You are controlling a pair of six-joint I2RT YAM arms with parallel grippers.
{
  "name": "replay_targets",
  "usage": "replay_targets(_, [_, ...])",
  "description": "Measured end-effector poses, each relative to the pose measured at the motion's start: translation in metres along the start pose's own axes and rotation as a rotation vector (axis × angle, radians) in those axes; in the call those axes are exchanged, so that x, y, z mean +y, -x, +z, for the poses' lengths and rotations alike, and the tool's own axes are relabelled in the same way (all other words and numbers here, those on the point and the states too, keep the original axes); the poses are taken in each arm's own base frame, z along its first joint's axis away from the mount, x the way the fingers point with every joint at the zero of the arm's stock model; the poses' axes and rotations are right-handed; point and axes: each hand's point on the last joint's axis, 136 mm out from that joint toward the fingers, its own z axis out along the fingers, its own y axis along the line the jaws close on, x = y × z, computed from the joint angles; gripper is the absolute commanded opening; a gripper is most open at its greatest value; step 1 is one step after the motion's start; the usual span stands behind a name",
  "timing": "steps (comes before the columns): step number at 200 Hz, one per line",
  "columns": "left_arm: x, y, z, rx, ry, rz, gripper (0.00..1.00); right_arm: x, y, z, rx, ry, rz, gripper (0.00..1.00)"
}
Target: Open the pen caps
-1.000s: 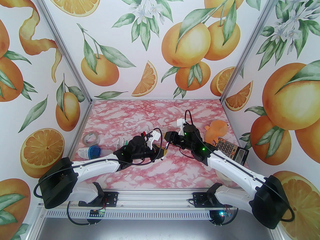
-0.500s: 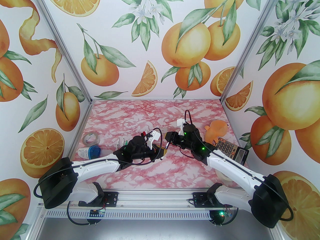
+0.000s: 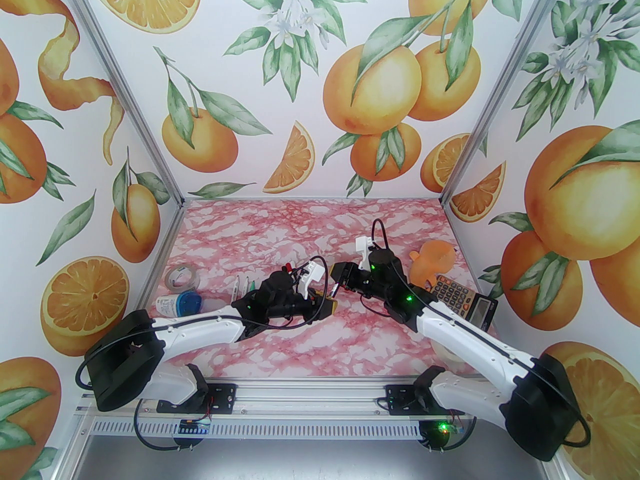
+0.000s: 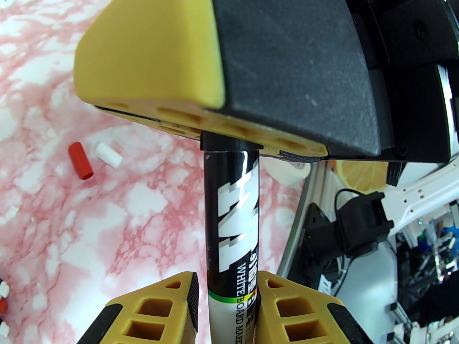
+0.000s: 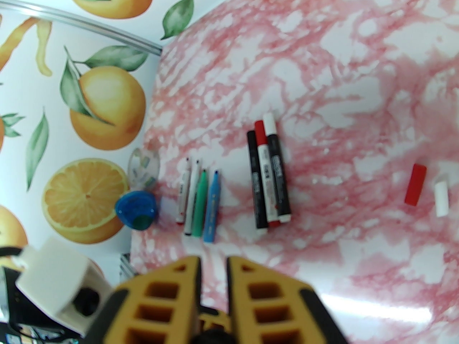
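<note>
The two arms met in the middle of the pink table (image 3: 300,348). The left gripper (image 4: 227,278) had a black pen (image 4: 229,210) between its jaws. The jaws sat close on both sides of the pen, but I could not tell if they squeezed it. The pen stuck straight out to the right gripper (image 5: 213,260). That gripper's jaws were pinched tight on the black cap (image 4: 229,144) at the far end of the pen. The cap sat right up against the pen's body.

A red cap (image 4: 80,156) and a white cap (image 4: 108,154) lay loose on the table. They were just beside each other but not touching.

Farther off, three thick pens (image 5: 269,177) lay side by side, touching, with black, red and white ends. Four thin pens (image 5: 199,201) lay in a row near them, closer to the left wall. A roll of tape (image 3: 182,277) was by that wall too.

On the right side, an orange toy (image 3: 432,263) and a calculator (image 3: 462,300) sat near the right arm.
</note>
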Motion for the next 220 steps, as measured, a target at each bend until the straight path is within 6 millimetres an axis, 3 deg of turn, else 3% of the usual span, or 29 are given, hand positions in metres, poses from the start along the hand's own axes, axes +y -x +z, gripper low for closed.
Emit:
replay_targets(64, [-0.004,0.000,0.001,0.008,-0.020,-0.010,0.01,0.001,0.001,0.000,-0.005,0.005,0.006,0.10])
replay_targets(158, [-0.008,0.004,0.009,0.039,0.086,0.096,0.00,-0.009,0.012,-0.014,-0.065,-0.052,0.017,0.08])
replay_targets(220, [-0.015,0.012,0.017,0.022,0.046,0.092,0.00,-0.003,0.022,-0.023,-0.056,0.006,-0.027,0.09])
